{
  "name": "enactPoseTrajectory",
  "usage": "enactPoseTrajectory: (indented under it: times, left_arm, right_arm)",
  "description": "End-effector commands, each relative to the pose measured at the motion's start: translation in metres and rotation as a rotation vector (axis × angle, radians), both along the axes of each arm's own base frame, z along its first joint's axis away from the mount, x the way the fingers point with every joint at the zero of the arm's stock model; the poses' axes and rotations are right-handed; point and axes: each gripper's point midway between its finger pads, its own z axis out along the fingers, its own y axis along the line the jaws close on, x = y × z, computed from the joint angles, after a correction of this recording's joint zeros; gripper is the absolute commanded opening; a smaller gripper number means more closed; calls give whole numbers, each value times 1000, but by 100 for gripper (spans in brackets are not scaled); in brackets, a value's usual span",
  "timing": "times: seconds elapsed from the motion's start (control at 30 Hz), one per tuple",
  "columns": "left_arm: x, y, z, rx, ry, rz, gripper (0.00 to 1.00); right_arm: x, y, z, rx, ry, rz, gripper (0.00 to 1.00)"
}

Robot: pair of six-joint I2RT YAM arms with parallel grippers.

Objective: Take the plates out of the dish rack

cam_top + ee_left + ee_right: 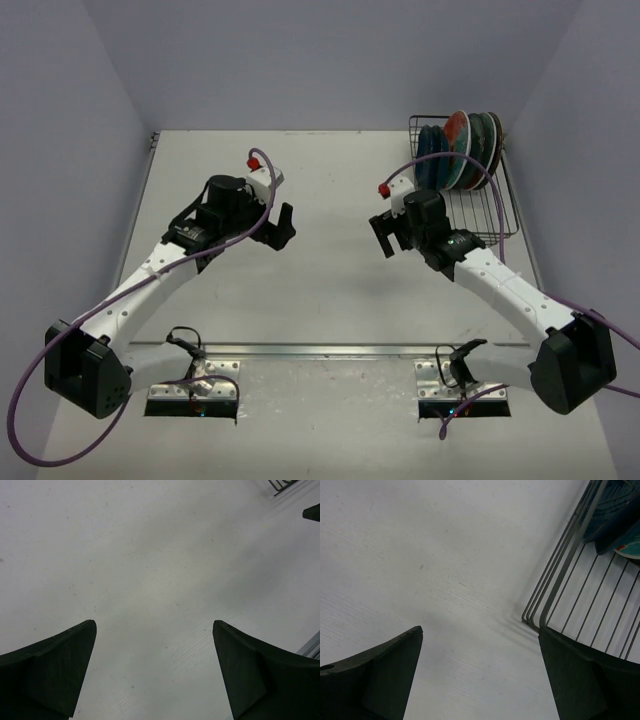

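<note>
The dark wire dish rack [487, 210] stands at the table's far right. Several plates [463, 150] stand on edge at its far end: dark blue, teal-green and one red-orange [457, 130]. My right gripper [384, 236] is open and empty, just left of the rack's near left corner. In the right wrist view the rack's corner wires [555, 587] and blue plate edges [610, 507] show to the right of the open fingers [580, 680]. My left gripper [281, 226] is open and empty over bare table at centre left; its view shows mostly the table [150, 580].
Grey walls close the table at the back and both sides. A metal rail [330, 350] runs along the near edge between the arm bases. The rack's near half holds no plates.
</note>
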Motion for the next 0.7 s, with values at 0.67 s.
enactPoseTrajectory:
  times: [0.67]
  left_arm:
    - [26,6,8,-28,-6,124,100]
  right_arm:
    - [177,-46,65,-326,-326,-514,62]
